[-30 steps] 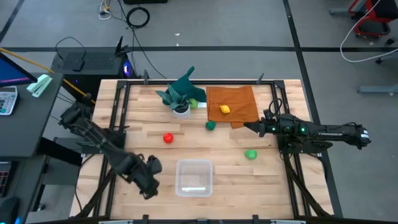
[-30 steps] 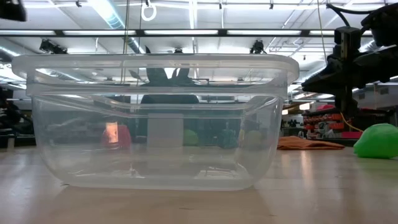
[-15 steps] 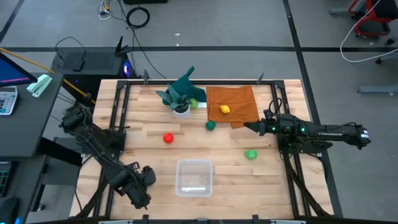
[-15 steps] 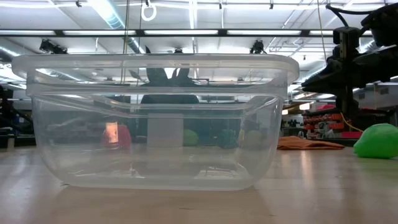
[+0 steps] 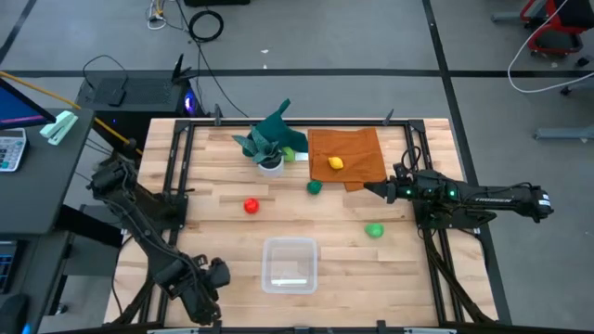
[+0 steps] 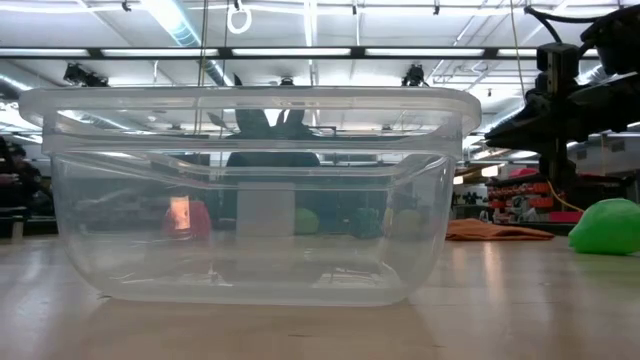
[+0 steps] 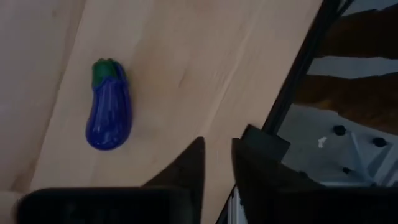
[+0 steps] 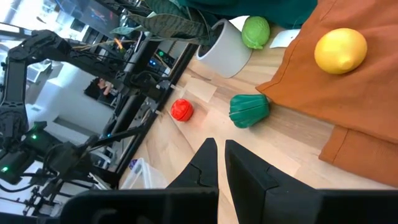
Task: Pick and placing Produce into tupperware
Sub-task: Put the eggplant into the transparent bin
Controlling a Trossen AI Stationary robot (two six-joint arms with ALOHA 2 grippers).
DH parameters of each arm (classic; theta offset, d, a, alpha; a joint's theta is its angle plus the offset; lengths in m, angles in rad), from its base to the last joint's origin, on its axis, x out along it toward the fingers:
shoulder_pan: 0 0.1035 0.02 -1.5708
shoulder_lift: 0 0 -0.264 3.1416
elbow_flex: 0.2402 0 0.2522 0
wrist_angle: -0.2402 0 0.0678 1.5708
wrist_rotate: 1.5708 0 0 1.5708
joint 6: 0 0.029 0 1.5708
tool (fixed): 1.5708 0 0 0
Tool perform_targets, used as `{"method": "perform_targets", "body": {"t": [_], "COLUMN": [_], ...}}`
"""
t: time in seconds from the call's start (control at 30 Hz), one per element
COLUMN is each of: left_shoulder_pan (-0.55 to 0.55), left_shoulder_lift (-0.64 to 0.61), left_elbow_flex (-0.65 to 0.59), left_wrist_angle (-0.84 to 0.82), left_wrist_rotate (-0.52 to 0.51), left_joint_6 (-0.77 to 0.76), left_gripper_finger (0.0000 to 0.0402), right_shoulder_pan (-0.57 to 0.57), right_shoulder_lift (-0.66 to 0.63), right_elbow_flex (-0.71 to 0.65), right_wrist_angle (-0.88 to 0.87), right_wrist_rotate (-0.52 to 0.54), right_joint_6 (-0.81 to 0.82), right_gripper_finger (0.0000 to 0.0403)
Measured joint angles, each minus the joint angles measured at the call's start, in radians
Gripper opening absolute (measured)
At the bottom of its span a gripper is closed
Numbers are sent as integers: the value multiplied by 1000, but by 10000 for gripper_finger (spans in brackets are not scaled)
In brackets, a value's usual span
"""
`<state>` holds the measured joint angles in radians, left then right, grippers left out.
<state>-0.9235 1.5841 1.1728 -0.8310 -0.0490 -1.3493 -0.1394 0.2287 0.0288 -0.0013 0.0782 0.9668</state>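
Clear tupperware (image 5: 289, 264) with nothing inside, eggplant (image 7: 109, 105) on table (image 5: 223, 218)

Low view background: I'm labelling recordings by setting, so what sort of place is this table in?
Probably a robotics lab or workshop. A bare grey floor with loose cables surrounds the wooden table, long strip lights run overhead, and a side desk carries a monitor.

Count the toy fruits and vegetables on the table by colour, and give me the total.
Purple eggplant: 1
Red piece: 1
Yellow piece: 1
Dark green piece: 1
Light green pieces: 2
Total: 6
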Motion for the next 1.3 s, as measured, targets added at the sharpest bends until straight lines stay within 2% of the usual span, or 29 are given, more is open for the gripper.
{"method": "perform_targets", "body": {"t": [0.27, 0.4, 0.57, 0.63, 0.8, 1.07, 1.3], "left_shoulder_pan": [0, 0, 2, 5, 24, 31, 50], "left_shoulder_lift": [45, 99, 159, 177, 205, 205, 171], "left_elbow_flex": [0, 0, 0, 0, 0, 0, 5], "left_wrist_angle": [-34, -35, -40, -70, -178, -181, -149], "left_wrist_rotate": [-26, -27, -25, 10, 145, 151, 191], "left_joint_6": [-95, -98, -125, -139, -166, -154, -295], "left_gripper_finger": [225, 285, 348, 364, 374, 359, 357], "right_shoulder_pan": [0, 0, 1, 1, 0, 0, 0], "right_shoulder_lift": [0, 0, 0, 0, 0, 0, 0], "right_elbow_flex": [0, 0, -1, -1, -1, -1, -1], "right_wrist_angle": [0, -5, -6, -6, -8, -11, -12], "right_wrist_rotate": [-7, -64, -89, -89, -90, -91, -91], "right_joint_6": [-2, -38, -45, -45, -44, -43, -43], "right_gripper_finger": [0, 6, 28, 39, 67, 100, 111]}}
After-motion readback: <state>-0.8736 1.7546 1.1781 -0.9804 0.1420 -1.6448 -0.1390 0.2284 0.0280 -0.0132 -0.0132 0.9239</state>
